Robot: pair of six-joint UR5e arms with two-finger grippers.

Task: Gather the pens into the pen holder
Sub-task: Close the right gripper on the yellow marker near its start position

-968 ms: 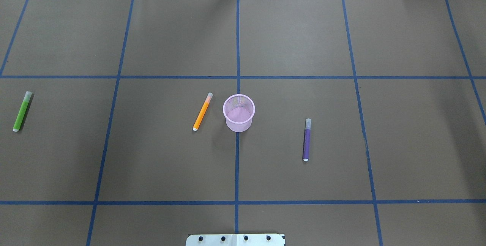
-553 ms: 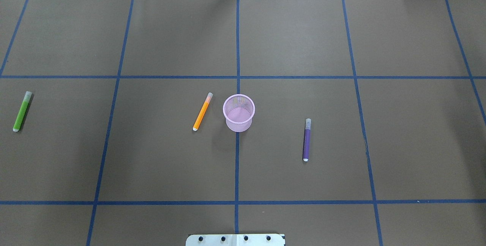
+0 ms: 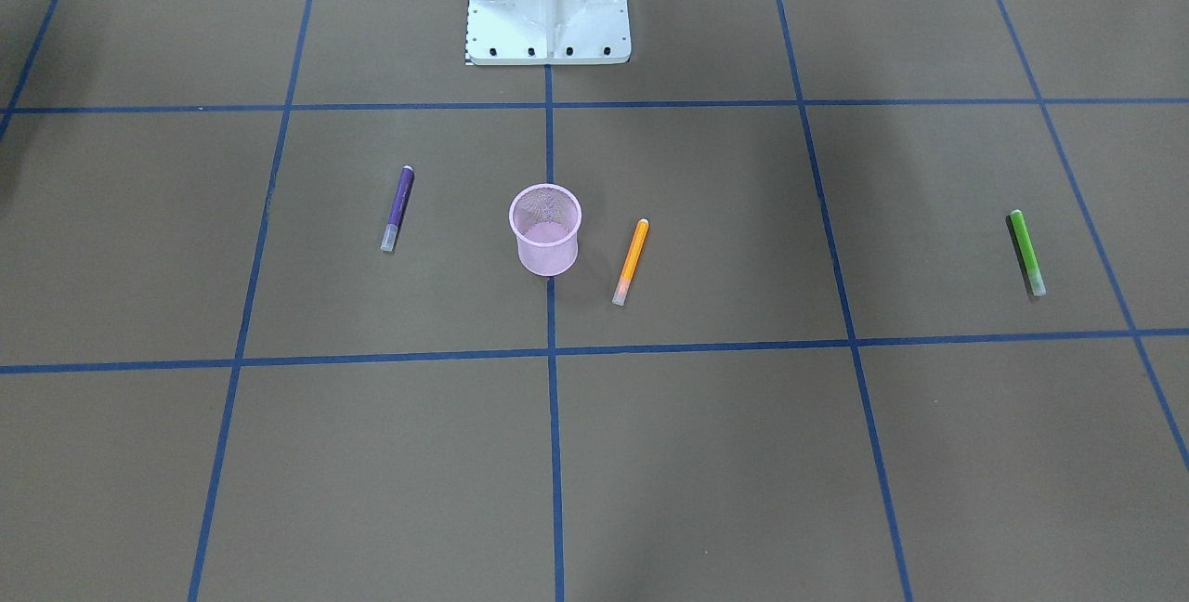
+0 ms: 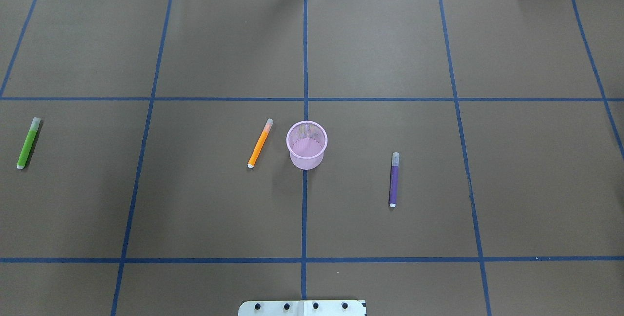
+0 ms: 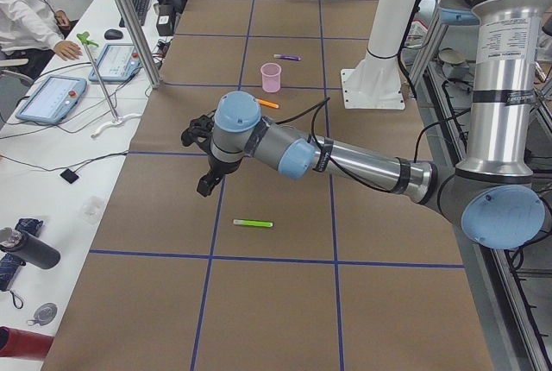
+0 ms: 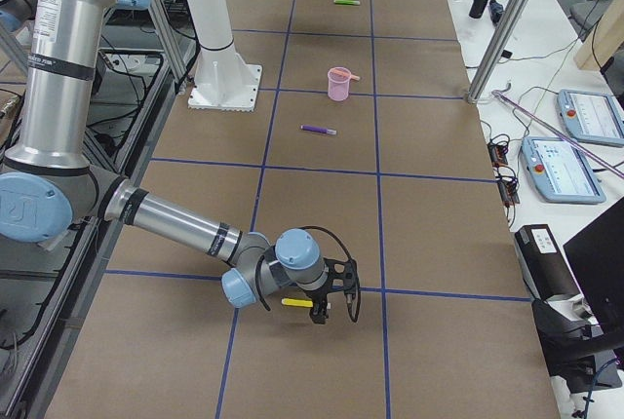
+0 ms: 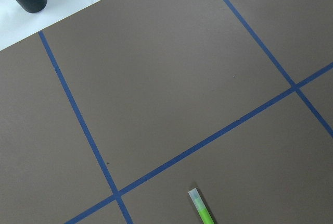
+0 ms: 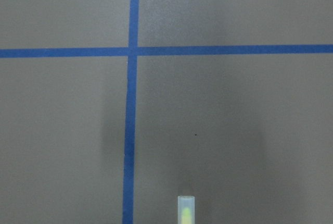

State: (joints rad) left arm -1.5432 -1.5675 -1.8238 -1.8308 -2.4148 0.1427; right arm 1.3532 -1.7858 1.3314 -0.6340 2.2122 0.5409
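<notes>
Overhead exterior: upright pink wire-mesh pen holder [image 4: 306, 144] at mid-bench [image 4: 219, 38], orange marker pen [image 4: 260, 143] lying just beside, purple pen [image 4: 394, 179] near, green pen [image 4: 28, 143] well apart. Left gripper [image 5: 205, 186], right gripper [image 6: 320, 315]: fingers spread or pressed together, cannot tell.

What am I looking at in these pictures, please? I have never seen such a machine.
It is a two-armed robot at a table marked with blue tape lines. Each arm ends in a pincer. Two pictures look down on the table, two look along it from its ends, and two come from cameras on the wrists. A pink mesh cup stands in the middle, empty. Four pens lie flat: the orange pen beside the cup, the purple pen, the green pen and the yellow pen. The left pincer hangs near the green pen, the right pincer near the yellow pen. Nothing is held; open or shut, I cannot tell.
</notes>
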